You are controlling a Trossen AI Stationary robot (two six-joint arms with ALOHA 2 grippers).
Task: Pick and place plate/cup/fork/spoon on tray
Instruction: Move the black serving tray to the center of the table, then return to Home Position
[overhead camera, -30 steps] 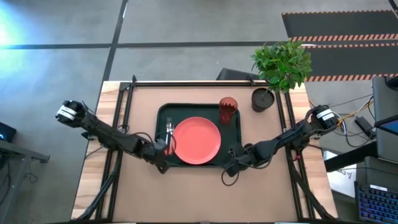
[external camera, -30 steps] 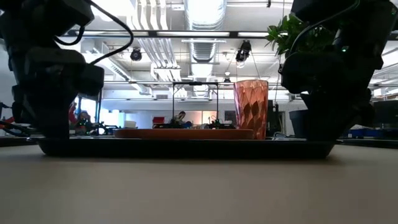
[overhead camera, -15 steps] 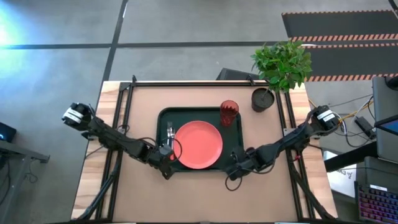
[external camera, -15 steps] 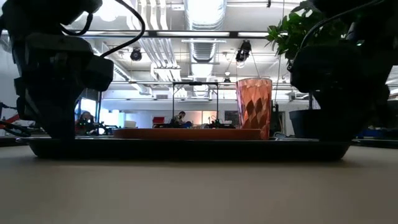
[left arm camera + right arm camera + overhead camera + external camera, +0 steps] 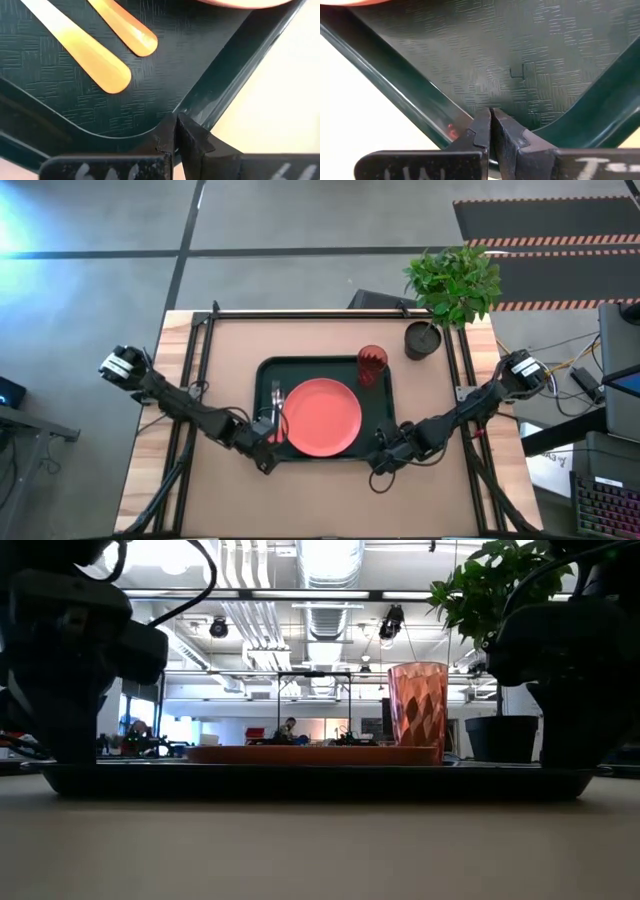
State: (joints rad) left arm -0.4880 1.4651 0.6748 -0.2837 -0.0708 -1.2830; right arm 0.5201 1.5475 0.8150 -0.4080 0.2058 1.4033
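Note:
The dark green tray lies mid-table and carries all the tableware. The coral-orange plate sits in its middle. The red ribbed cup stands upright at its far right corner. The fork and spoon lie side by side left of the plate; their orange handles show in the left wrist view. My left gripper is shut on the tray's near left corner. My right gripper is shut on its near right corner. In the low view the cup stands over the plate. My left gripper pinches the tray's raised rim at its near left corner between its two fingers. It comes slanting from the table's left. I cannot tell whether the tray rests on the table or hangs just above it. My right gripper pinches the tray's raised rim beside its near right corner between its two fingers. It comes slanting from the table's right. The tray stays level.
A dark pot with a green plant stands at the table's far right, just beyond the tray's far right corner. Black frame rails run along the table's left, right and far sides. Bare tabletop lies toward the near edge.
Both grippers have moved toward the table's near edge and a little to the right, holding the tray's near corners. The tray has gone with them, level, with the plate, cup, fork and spoon keeping their places on it.

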